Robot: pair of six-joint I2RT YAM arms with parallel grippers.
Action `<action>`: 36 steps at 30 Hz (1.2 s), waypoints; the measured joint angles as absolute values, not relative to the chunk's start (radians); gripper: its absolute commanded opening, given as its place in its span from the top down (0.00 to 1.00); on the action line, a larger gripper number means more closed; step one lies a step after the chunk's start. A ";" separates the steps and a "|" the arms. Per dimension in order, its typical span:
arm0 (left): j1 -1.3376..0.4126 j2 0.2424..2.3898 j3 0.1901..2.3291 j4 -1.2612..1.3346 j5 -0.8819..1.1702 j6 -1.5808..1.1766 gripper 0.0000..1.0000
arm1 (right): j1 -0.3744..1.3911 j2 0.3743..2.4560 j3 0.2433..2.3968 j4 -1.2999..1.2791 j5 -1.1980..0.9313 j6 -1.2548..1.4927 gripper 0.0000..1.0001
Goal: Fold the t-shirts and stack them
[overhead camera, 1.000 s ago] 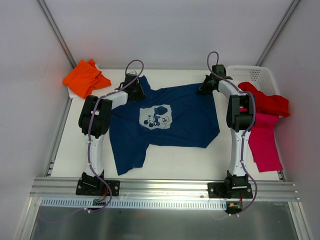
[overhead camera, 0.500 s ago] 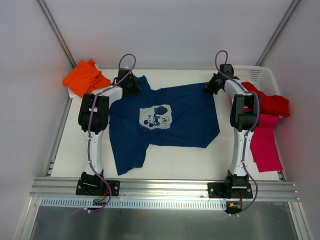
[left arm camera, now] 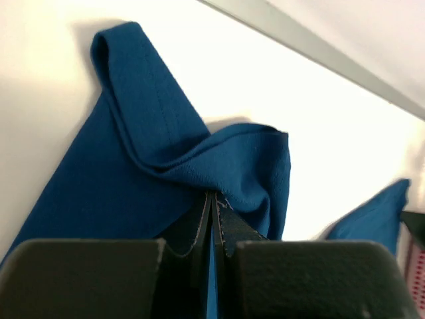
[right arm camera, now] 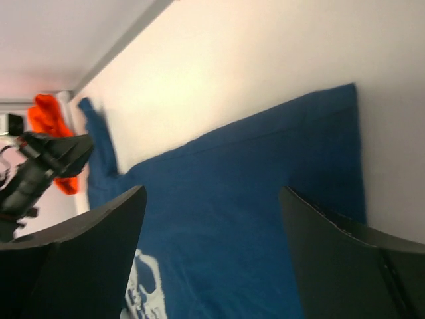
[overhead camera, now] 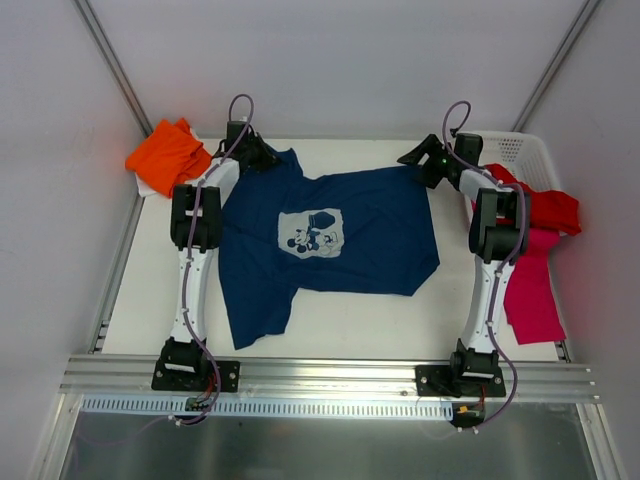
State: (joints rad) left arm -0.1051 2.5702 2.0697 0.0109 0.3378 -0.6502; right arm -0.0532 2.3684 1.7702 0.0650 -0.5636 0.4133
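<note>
**STATUS: L GRIPPER CLAMPED ON NAVY TEE, R GRIPPER SPREAD**

1. L gripper [left arm camera: 214, 211]: fingers together, pinching a bunched fold of the navy blue t-shirt [overhead camera: 380, 240]. Cloth rises to the pinch from both sides. A hemmed edge sticks out ahead and to the left of the fingertips.

2. R gripper [right arm camera: 212, 199]: fingers wide apart, nothing held. The tee's far right corner lies ahead of the gap btwn the fingers, w/ flat cloth below it. Contact w/ cloth: cannot tell.

3. Navy tee: spread on the white table [overhead camera: 350, 320], print side up. The pale mouse print [overhead camera: 312, 232] sits roughly midway btwn the two grippers, back toward the arm bases. One flap of cloth trails back beside the L arm.

4. Other tees:
   - Orange t-shirt [overhead camera: 170, 155]: crumpled, outboard of the L gripper, apart from the navy tee.
   - Red t-shirt [overhead camera: 545, 208]: draped at the white mesh basket [overhead camera: 515, 150], outboard of the R gripper.
   - Magenta-pink t-shirt [overhead camera: 530, 290]: touches the red one on its near side, alongside the R arm.
</note>
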 measured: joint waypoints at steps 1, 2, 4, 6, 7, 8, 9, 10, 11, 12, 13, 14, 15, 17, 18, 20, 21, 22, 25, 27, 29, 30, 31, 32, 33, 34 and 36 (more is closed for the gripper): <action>-0.106 2.598 2.116 -0.006 0.344 -0.659 1.00 | -0.057 2.361 1.752 0.089 -0.584 0.428 0.14; -0.106 2.621 2.158 -0.021 0.354 -0.668 1.00 | -0.061 2.352 1.735 0.113 -0.601 0.442 0.14; -0.106 2.649 2.209 -0.047 0.358 -0.690 1.00 | -0.069 2.336 1.705 0.152 -0.624 0.461 0.14; -0.105 2.663 2.236 -0.062 0.351 -0.704 1.00 | -0.081 2.311 1.669 0.181 -0.641 0.482 0.14; -0.105 2.666 2.246 -0.069 0.343 -0.713 1.00 | -0.087 2.297 1.652 0.192 -0.646 0.492 0.14; -0.105 2.669 2.255 -0.077 0.331 -0.719 1.00 | -0.094 2.284 1.637 0.199 -0.656 0.506 0.14; -0.105 2.670 2.263 -0.087 0.320 -0.722 1.00 | -0.098 2.276 1.624 0.200 -0.667 0.517 0.14; -0.104 2.671 2.268 -0.094 0.308 -0.723 1.00 | -0.099 2.271 1.616 0.205 -0.674 0.522 0.14; -0.102 2.671 2.272 -0.096 0.294 -0.724 1.00 | -0.099 2.267 1.608 0.212 -0.678 0.526 0.14; -0.100 2.671 2.275 -0.100 0.276 -0.725 1.00 | -0.099 2.265 1.604 0.215 -0.681 0.532 0.14; -0.096 2.671 2.277 -0.104 0.263 -0.725 1.00 | -0.099 2.263 1.602 0.215 -0.683 0.537 0.14; -0.090 2.671 2.278 -0.106 0.249 -0.726 1.00 | -0.099 2.262 1.600 0.218 -0.686 0.541 0.14; -0.083 2.671 2.279 -0.108 0.240 -0.728 1.00 | -0.099 2.262 1.598 0.220 -0.689 0.544 0.14; -0.067 2.673 2.289 -0.115 0.221 -0.736 1.00 | -0.100 2.260 1.592 0.231 -0.692 0.552 0.14; -0.056 2.677 2.300 -0.117 0.215 -0.741 1.00 | -0.101 2.259 1.589 0.236 -0.696 0.556 0.14; -0.028 2.700 2.342 -0.119 0.205 -0.751 1.00 | -0.101 2.256 1.583 0.247 -0.699 0.567 0.14; -0.015 2.717 2.372 -0.117 0.204 -0.756 1.00 | -0.102 2.255 1.579 0.252 -0.703 0.570 0.14; 0.001 2.735 2.399 -0.114 0.203 -0.762 1.00 | -0.102 2.254 1.576 0.258 -0.705 0.574 0.14; 0.036 2.764 2.436 -0.112 0.188 -0.772 1.00 | -0.104 2.249 1.569 0.259 -0.715 0.582 0.14; 0.057 2.769 2.436 -0.102 0.161 -0.775 1.00 | -0.105 2.244 1.562 0.260 -0.718 0.585 0.14; 0.069 2.770 2.436 -0.070 0.141 -0.773 1.00 | -0.105 2.240 1.557 0.262 -0.722 0.590 0.14; 0.072 2.770 2.436 -0.048 0.138 -0.773 1.00 | -0.106 2.239 1.555 0.265 -0.723 0.593 0.14; 0.073 2.770 2.436 -0.027 0.139 -0.774 1.00 | -0.106 2.239 1.554 0.269 -0.725 0.596 0.14; 0.073 2.769 2.428 0.004 0.150 -0.775 1.00 | -0.106 2.239 1.553 0.273 -0.727 0.600 0.14; 0.072 2.756 2.401 0.047 0.168 -0.778 1.00 | -0.106 2.239 1.552 0.277 -0.728 0.603 0.14; 0.070 2.738 2.363 0.067 0.184 -0.778 1.00 | -0.106 2.239 1.551 0.281 -0.730 0.605 0.14; 0.062 2.648 2.206 0.113 0.218 -0.780 1.00 | -0.106 2.239 1.547 0.289 -0.733 0.607 0.14</action>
State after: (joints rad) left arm 0.0616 2.6480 2.2063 0.1135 0.2184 -0.7799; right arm -0.1062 2.2391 1.5471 0.2890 -0.7330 0.6067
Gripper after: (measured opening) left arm 0.003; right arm 0.862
